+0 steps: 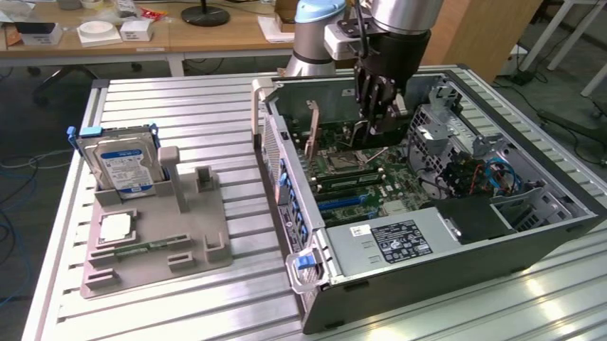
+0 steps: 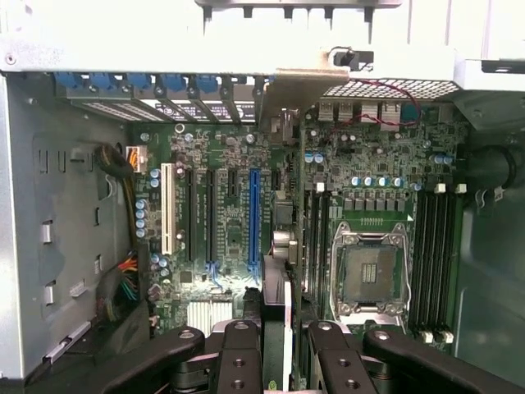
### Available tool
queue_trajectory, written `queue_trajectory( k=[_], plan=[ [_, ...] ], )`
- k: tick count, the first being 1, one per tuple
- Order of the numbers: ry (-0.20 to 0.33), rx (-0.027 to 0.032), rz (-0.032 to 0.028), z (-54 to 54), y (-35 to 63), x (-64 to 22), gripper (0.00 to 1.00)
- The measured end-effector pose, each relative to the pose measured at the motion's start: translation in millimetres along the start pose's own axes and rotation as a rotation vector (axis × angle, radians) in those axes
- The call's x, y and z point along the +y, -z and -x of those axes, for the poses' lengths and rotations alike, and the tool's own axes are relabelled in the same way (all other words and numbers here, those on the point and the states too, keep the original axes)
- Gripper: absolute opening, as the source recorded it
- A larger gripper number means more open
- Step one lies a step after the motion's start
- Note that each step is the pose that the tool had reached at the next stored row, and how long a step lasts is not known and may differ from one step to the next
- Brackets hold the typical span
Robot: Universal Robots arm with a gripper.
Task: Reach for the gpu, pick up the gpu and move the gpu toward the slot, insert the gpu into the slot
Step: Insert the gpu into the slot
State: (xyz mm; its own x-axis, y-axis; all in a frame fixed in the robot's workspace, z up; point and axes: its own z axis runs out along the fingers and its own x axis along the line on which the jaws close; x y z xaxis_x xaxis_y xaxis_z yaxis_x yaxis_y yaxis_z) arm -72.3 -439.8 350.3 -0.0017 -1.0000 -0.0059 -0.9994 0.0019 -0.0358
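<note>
Starting with the biggest thing, what could go wrong from here?
– Your arm is reaching down into the open black-and-silver computer case [image 1: 455, 241] lying on the ribbed aluminium surface [image 1: 190, 106]. If you are off square to the green motherboard [image 2: 369, 176], I judge the card's silver end could catch on the case's rear wall of bracket openings instead of sliding past it.

And the card itself?
– The tool [image 2: 283, 345] stands partly closed, its black fingers [image 2: 242, 332] on either side of the gpu [image 2: 280, 304]. That is the thin flat dark card, seen edge-on and running from the tool toward the rear wall. From the exterior view, the tool [image 1: 377, 121] hangs low over the board. If the card is tilted, pressing would load one end and could strain the board.

Which slot is it over?
– You cannot tell. The card lies just beside the long blue expansion slot [image 2: 253, 217], and it covers whatever sits directly beneath it.

What else is hidden?
– The card's contact edge, its fan face and the exact spot where the pads bite are all out of sight. So is any gap between card and board.
</note>
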Motion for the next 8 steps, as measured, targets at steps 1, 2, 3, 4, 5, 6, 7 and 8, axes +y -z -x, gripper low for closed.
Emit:
queue_trajectory(
  k=[1, 2, 3, 4, 5, 6, 7, 8],
  plan=[
    [0.0, 0.0, 0.0, -0.2, -0.3, 0.2, 0.27],
    [0.0, 0.0, 0.0001, -0.3, -0.6, 0.3, 0.27],
    [0.0, -0.0001, 0.0, -0.4, -1.0, 0.4, 0.27],
    [0.0, -0.0001, 0.0, -0.5, -1.4, 0.6, 0.27],
    [0.0, 0.0, 0.0001, -0.7, -1.7, 0.7, 0.27],
    [0.0, 0.0001, 0.0001, -0.9, -2.1, 0.8, 0.27],
    [0.0, 0.0, 0.0, -1.1, -2.5, 0.9, 0.27],
    [0.0, 0.0, 0.0, -1.4, -2.8, 1.0, 0.27]
  ],
)
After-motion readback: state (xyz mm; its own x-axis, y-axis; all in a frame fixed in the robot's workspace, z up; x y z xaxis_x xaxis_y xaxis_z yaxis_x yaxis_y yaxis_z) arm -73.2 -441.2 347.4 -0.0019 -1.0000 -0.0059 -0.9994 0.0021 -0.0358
